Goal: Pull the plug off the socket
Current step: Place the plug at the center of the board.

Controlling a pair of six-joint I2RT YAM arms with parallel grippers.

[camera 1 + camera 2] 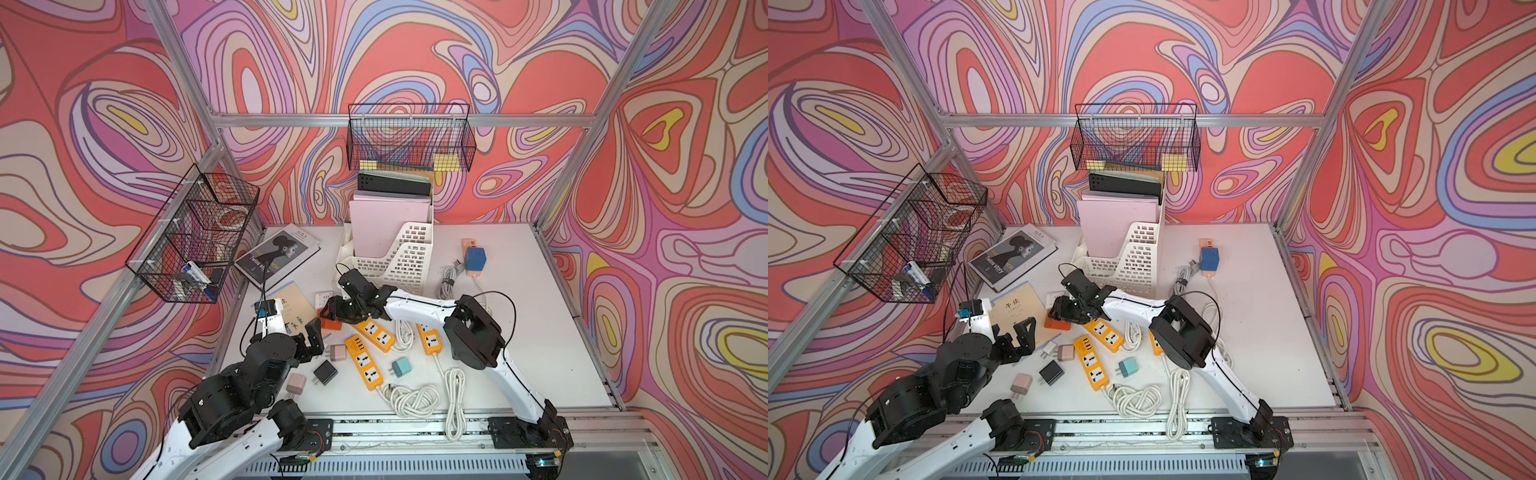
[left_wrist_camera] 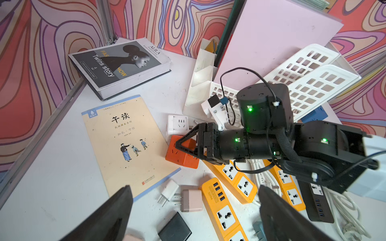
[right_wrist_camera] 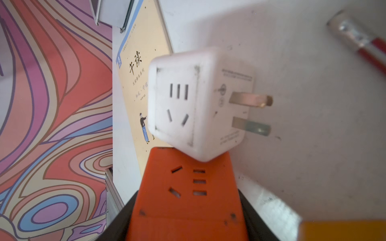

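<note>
My right gripper (image 3: 188, 210) is shut on an orange cube socket (image 3: 188, 187), one black jaw against each side, its slotted face toward the wrist camera. The same cube (image 1: 330, 323) (image 1: 1057, 323) (image 2: 180, 155) rests low over the table's middle left. A white cube plug (image 3: 188, 104) (image 2: 178, 125) (image 1: 323, 297) lies just beyond it, touching its far edge, with two bare prongs out in the air. My left gripper (image 2: 196, 208) (image 1: 309, 340) (image 1: 1017, 336) hangs wide open and holds nothing, nearer the front left, over loose chargers.
Yellow power strips (image 1: 374, 330) (image 1: 363, 361) and white cord coils (image 1: 411, 399) lie just right of the orange cube. A pink charger (image 2: 191, 200), a black one (image 1: 325, 372) and a teal one (image 1: 401, 368) lie loose. A beige booklet (image 2: 125, 144), a book (image 1: 276, 253) and a white file rack (image 1: 395, 253) stand behind.
</note>
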